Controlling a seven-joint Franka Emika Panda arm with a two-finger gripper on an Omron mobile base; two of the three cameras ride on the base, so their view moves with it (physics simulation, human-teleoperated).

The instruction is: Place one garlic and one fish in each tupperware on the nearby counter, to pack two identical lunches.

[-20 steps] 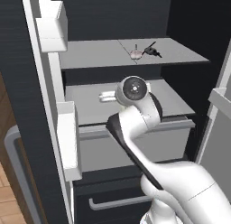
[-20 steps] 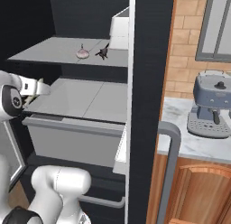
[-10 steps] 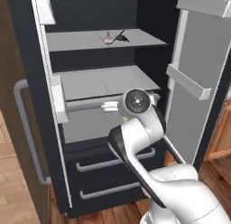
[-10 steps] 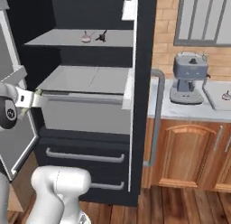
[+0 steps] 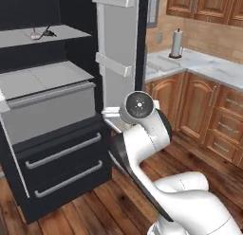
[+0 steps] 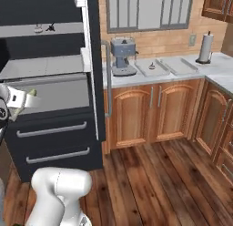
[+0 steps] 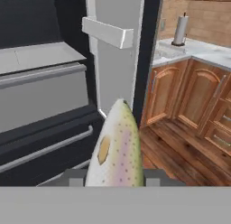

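We see claw clamped on speckled fish, nose toward fridge door. Two tupperware trays sit on marble counter beside coffee machine.

Both base views looked forward from behind the arm at the open fridge and counter; the hand view faced the fridge's door at closer range.

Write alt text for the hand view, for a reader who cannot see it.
A speckled silvery fish held in the gripper rises from the bottom centre, tip pointing up. Behind it stand the open dark fridge with grey shelves and drawers on the left, and brown cabinets under a marble counter with a paper towel roll on the right.
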